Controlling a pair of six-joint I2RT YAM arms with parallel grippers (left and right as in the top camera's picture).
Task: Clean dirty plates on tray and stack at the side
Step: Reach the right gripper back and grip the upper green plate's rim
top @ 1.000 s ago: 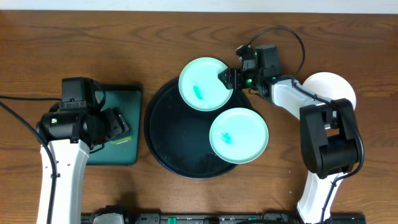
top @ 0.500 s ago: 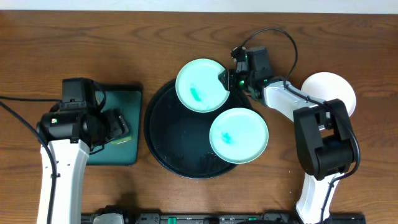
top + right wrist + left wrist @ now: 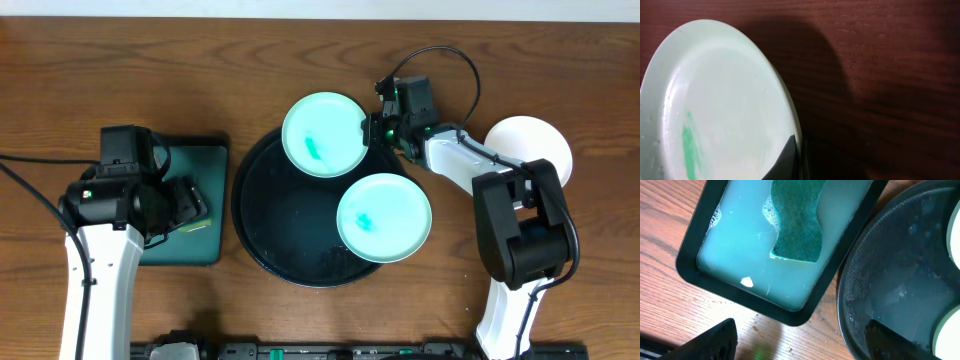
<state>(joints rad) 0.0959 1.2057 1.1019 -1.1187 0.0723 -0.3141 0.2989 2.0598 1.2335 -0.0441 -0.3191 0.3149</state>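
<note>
Two mint green plates with teal smears lie on the round black tray [image 3: 270, 225]: one [image 3: 322, 135] overhanging its far rim, one [image 3: 384, 217] at its right. My right gripper [image 3: 370, 130] is shut on the right edge of the far plate [image 3: 715, 110], its rim pinched between the fingers [image 3: 787, 160]. A white plate [image 3: 530, 140] rests on the table at the far right. My left gripper [image 3: 800, 342] hangs open over the small tray, holding nothing.
A small rectangular dark-green tray [image 3: 205, 245] at the left holds soapy water and a green sponge [image 3: 797, 220]. A black cable [image 3: 440, 55] loops behind the right arm. Bare wood runs along the table's far side.
My right gripper has moved down onto the far plate's rim and shut on it, nudging the plate slightly left. The left arm has not moved.
</note>
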